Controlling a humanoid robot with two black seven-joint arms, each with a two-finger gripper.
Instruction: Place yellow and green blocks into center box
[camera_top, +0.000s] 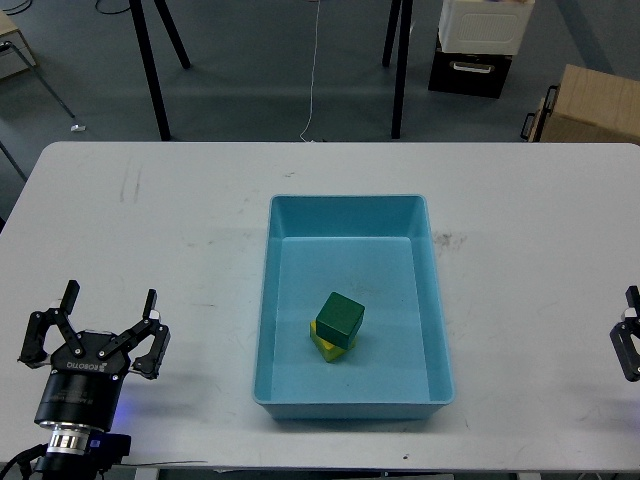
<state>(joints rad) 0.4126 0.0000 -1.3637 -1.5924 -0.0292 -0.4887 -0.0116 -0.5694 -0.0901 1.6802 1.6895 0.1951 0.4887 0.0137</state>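
Observation:
A dark green block (339, 319) rests on top of a yellow block (326, 347) inside the light blue box (283, 215) in the middle of the white table. Only the yellow block's lower left edge shows under the green one. My left gripper (94, 316) stands at the table's lower left, open and empty, well left of the box. Only a small dark part of my right gripper (630, 342) shows at the right edge, far from the box, and its fingers cannot be told apart.
The white table (180, 220) has faint scuff marks. Beyond its far edge stand black stand legs (150, 70), a white cable on the floor, a black and white crate (478, 45) and a cardboard box (590, 105).

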